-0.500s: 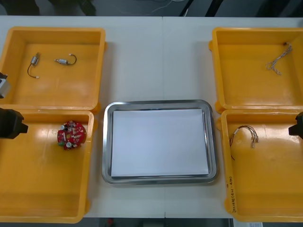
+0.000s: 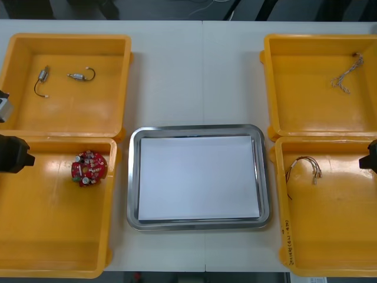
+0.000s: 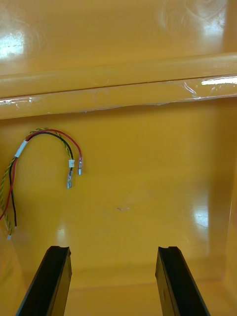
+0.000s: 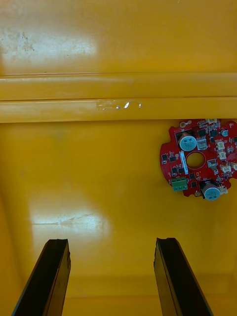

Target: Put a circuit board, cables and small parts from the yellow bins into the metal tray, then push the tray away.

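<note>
Front view, looking down on a light table. In the near left yellow bin (image 2: pixel 53 236) lies a round red circuit board (image 2: pixel 88 167). The left gripper (image 2: pixel 15 154) hangs over that bin's left side, claw wide and empty, with the board off to one side of its fingers. The near right yellow bin (image 2: pixel 336 236) holds a red and yellow cable (image 2: pixel 303 168). The right gripper (image 2: pixel 371 156) hovers at its right edge, also wide and empty. Between the bins sits the metal tray (image 2: pixel 134 177), white inside, with nothing in it. Farther off, the far left bin (image 2: pixel 70 112) holds small metal parts (image 2: pixel 79 75) and the far right bin (image 2: pixel 312 112) a twisted cable (image 2: pixel 344 76). The task looks to be at its first pick. Next, the left gripper would need to centre over the board and descend.
</note>
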Tool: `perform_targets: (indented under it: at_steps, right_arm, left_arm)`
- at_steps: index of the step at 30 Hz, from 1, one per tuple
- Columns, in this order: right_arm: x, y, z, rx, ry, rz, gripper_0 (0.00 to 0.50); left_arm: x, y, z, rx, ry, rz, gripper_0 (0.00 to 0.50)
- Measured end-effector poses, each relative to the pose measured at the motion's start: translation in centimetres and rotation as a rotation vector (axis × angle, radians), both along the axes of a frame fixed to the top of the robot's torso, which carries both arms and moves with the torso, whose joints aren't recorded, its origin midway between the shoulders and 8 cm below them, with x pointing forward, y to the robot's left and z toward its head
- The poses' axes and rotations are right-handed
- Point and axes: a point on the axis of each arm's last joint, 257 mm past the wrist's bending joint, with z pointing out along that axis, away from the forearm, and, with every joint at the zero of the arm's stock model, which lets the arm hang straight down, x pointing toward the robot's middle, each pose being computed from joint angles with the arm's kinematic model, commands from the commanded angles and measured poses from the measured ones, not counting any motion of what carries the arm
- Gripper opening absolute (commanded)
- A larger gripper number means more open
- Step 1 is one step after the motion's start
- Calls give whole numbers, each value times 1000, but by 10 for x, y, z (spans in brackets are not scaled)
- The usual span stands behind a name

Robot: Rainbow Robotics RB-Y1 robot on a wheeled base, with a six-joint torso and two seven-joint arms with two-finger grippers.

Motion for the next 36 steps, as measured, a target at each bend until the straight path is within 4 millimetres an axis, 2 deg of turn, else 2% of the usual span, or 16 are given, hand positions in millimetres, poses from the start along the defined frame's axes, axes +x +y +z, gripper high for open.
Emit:
perform_targets:
  at_steps: [36]
  right_arm:
    - [0,0,0,0,0,0,500]
  left_arm:
    - [0,0,0,0,0,0,500]
